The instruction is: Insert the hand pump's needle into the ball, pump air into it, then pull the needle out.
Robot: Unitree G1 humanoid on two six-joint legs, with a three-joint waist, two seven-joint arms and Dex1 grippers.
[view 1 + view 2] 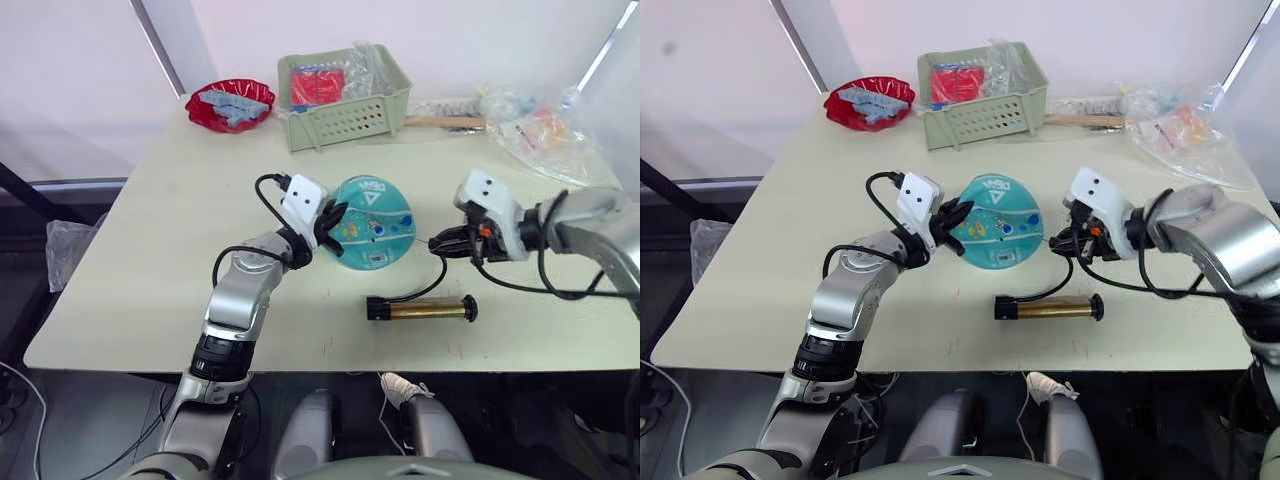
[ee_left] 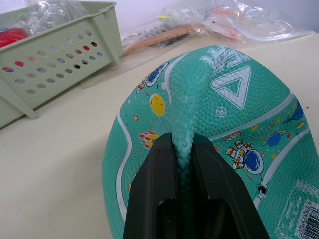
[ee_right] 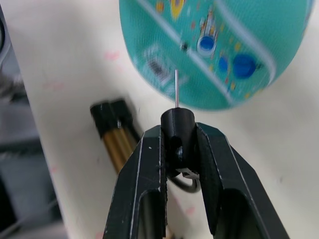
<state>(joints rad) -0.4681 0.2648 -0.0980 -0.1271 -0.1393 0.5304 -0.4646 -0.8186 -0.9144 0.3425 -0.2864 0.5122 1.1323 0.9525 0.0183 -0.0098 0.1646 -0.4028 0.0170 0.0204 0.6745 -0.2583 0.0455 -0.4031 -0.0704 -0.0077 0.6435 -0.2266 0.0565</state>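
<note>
My right tool (image 3: 178,137) clamps the needle (image 3: 176,88) fitting, tip just short of the ball (image 1: 372,222); my left tool (image 2: 183,149) pinches its saggy skin. Insertion, pumping, withdrawal remain; hand pump (image 1: 420,308) lies on the worktop (image 1: 150,260).

The ball (image 1: 372,222) is teal with white lines, a white logo and small cartoon prints; it sits saggy and dome-shaped on the table, one fold of its skin raised into a ridge. The hand pump (image 1: 422,308), a bronze-gold cylinder with black ends, lies flat just beside it. The needle (image 3: 176,88) points at the ball, its tip close to the surface.
</note>
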